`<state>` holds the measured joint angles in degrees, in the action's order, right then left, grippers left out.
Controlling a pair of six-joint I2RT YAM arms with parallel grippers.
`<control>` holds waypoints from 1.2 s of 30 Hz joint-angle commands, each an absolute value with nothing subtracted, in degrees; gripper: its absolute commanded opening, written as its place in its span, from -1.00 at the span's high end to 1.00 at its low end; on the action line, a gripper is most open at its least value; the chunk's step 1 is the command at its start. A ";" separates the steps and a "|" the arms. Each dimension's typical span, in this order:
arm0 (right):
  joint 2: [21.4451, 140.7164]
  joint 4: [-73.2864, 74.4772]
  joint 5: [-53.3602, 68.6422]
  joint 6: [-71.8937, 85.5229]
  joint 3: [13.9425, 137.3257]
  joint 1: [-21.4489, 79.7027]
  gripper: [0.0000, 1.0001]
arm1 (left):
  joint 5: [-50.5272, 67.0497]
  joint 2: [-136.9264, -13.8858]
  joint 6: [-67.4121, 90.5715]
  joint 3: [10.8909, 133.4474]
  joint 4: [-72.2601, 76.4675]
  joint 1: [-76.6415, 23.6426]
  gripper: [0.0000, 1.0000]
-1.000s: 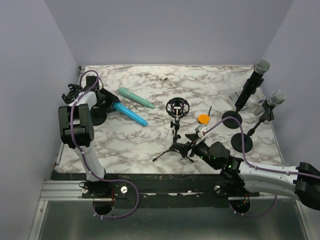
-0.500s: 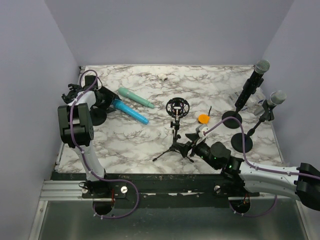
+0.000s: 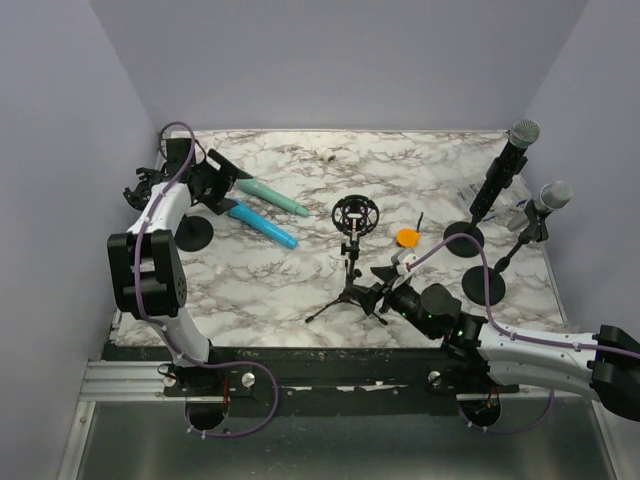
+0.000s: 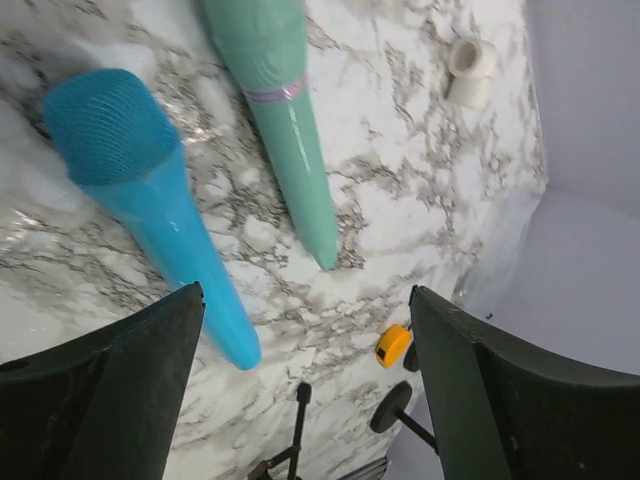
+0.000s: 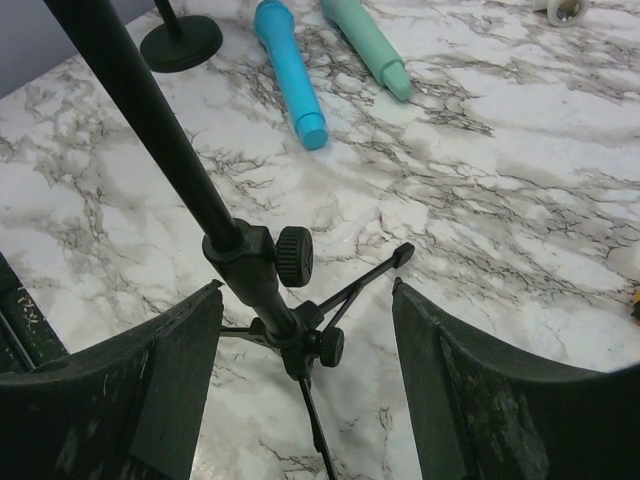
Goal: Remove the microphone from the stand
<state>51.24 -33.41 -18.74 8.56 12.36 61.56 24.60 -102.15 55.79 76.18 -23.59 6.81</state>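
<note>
**Setting.** White worktop (image 3: 300, 290) veined with grey marble; plain lilac walls (image 3: 340, 60) on three sides.

**Microphones, four.**
- One blue microphone (image 3: 262, 228), off any stand, flat on the worktop at the left.
- One green microphone (image 3: 272, 197), flat just beside it.
- Two black microphones, the taller (image 3: 503, 172) and the shorter (image 3: 537, 215), each tilted in a stand at the right edge.

**Stands, four.**
- One tripod stand (image 3: 352, 250) at the centre, its ring cradle empty.
- One bare round-footed stand (image 3: 193, 233) at the left.
- Two round-footed stands under the black pair.

**Small pieces, two.** One orange piece (image 3: 406, 237); one white piece (image 3: 326, 155).

**Claws, two.**
- Left claw (image 4: 305, 291), spread wide above the blue and green microphones, holding nothing.
- Right claw (image 5: 305, 288), apart, a finger on either side of the tripod stand's pole, not gripping it.
</note>
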 commanded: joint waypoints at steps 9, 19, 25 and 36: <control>48.43 -18.01 -21.81 14.06 19.54 61.80 -0.57 | 30.18 -85.33 53.02 74.03 -20.35 -5.34 -0.73; 32.63 19.49 -27.08 33.20 35.20 61.83 -0.97 | 32.45 -71.36 40.79 75.80 -16.71 -15.96 -0.89; 30.74 24.45 -26.76 38.70 44.99 61.81 -1.00 | 30.77 -68.02 33.08 76.57 -16.73 -20.63 -0.93; 46.01 25.21 -25.23 38.82 59.89 61.85 -1.00 | 26.20 -65.93 26.72 75.33 -16.03 -29.13 -0.93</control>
<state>42.48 22.06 -25.23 37.69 56.99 61.54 29.74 -67.85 31.68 75.75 -16.51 -26.96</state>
